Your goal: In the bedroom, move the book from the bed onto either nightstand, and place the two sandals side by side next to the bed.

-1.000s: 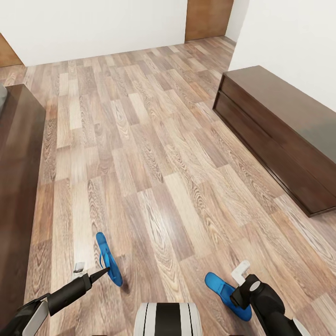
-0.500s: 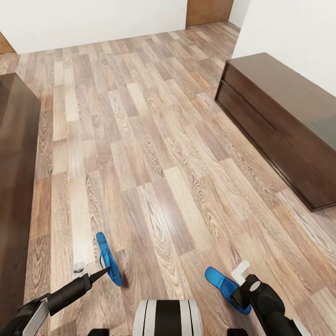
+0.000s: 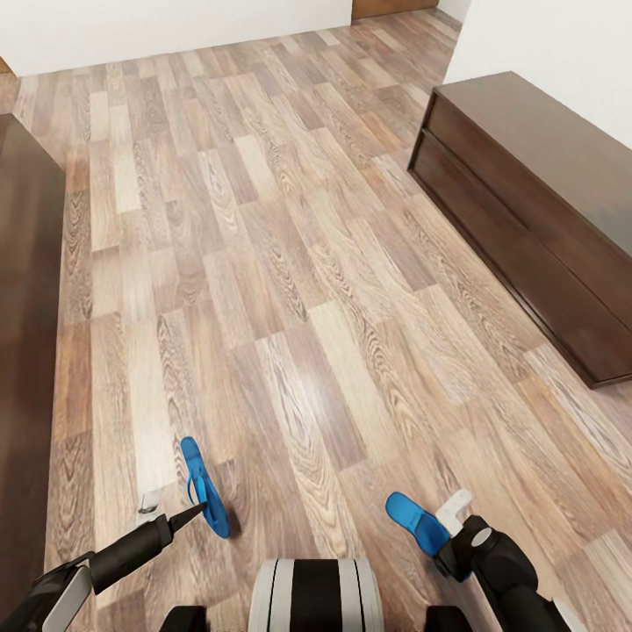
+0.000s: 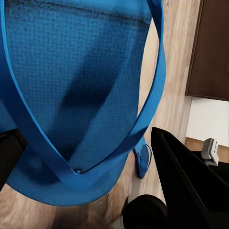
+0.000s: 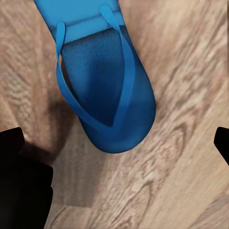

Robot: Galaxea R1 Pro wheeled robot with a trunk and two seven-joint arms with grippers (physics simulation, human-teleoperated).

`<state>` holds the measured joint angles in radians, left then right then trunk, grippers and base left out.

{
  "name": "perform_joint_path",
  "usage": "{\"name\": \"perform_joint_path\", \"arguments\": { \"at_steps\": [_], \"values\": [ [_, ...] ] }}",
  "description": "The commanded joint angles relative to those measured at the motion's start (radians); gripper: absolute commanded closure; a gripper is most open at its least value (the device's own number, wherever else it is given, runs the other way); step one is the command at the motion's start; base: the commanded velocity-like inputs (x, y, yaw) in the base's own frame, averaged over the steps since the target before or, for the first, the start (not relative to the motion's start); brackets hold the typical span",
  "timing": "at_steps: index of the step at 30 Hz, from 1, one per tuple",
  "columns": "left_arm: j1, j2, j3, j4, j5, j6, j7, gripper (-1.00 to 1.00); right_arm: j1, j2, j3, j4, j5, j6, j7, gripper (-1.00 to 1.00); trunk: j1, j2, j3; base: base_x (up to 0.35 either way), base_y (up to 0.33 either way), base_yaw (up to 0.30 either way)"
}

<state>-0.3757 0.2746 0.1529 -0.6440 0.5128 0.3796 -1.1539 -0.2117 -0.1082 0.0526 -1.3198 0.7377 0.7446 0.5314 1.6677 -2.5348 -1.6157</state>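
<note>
Sandal step under way: the left gripper (image 3: 173,506), at 7 o'clock in the head view, is clamped on the first sandal (image 3: 204,487), held on edge above the wood floor (image 3: 290,263). In the left wrist view its blue sole (image 4: 81,71) sits tight between the dark fingers (image 4: 191,191).

At 5 o'clock the right gripper (image 3: 452,527) is at the second sandal (image 3: 414,521). In the right wrist view, the fingers (image 5: 19,181) stand wide of it, so whether the claw grips cannot be told.

Next, judging from this: reach the bedside and lay both flat, parallel, close together.

A dark low cabinet (image 3: 544,211) at 2 o'clock has its drawer fronts shut, contents unseen.
</note>
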Motion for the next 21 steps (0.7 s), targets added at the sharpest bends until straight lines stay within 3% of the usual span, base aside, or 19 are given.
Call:
{"name": "perform_joint_path", "arguments": {
  "at_steps": [1,21],
  "values": [
    [0.0,0.0,0.0,0.0,0.003,0.007,0.002,1.0,0.0,-0.001,0.002,-0.002,0.011,0.003,0.009,-1.0,0.0,0.0,-0.001,0.0,0.0,0.0],
    [0.0,0.002,0.001,0.0,0.003,0.007,0.002,1.0,0.0,-0.001,0.002,-0.001,0.011,0.002,0.007,-1.0,0.0,0.0,-0.001,0.045,0.0,0.0]
  ]
}}
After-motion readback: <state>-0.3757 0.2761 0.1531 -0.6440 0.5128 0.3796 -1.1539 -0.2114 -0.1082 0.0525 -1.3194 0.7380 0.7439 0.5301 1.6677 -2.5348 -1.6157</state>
